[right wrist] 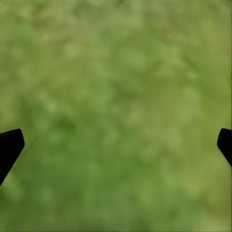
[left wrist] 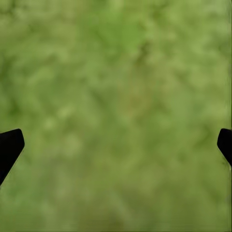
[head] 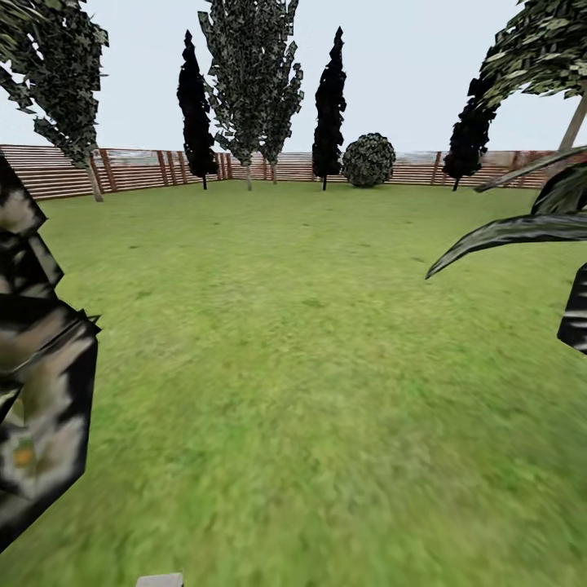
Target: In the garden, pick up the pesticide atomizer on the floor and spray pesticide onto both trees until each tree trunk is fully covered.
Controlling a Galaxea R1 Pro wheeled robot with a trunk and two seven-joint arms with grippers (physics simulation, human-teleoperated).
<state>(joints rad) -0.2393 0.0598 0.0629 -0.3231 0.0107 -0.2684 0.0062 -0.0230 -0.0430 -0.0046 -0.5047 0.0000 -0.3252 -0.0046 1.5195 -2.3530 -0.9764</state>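
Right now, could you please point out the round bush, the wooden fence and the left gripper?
Round bush [head: 368, 160], head view, middle of its foliage.
Wooden fence [head: 130, 169], head view, slats.
Left gripper [left wrist: 116, 147], left wrist view, midway between fingertips.

left gripper [left wrist: 116, 147] — fingers [left wrist: 9, 147] spread, right gripper [right wrist: 116, 147] likewise

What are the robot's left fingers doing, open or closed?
Open. In the left wrist view, the left gripper has its two dark fingers at opposite edges, with just blurred green grass between them.
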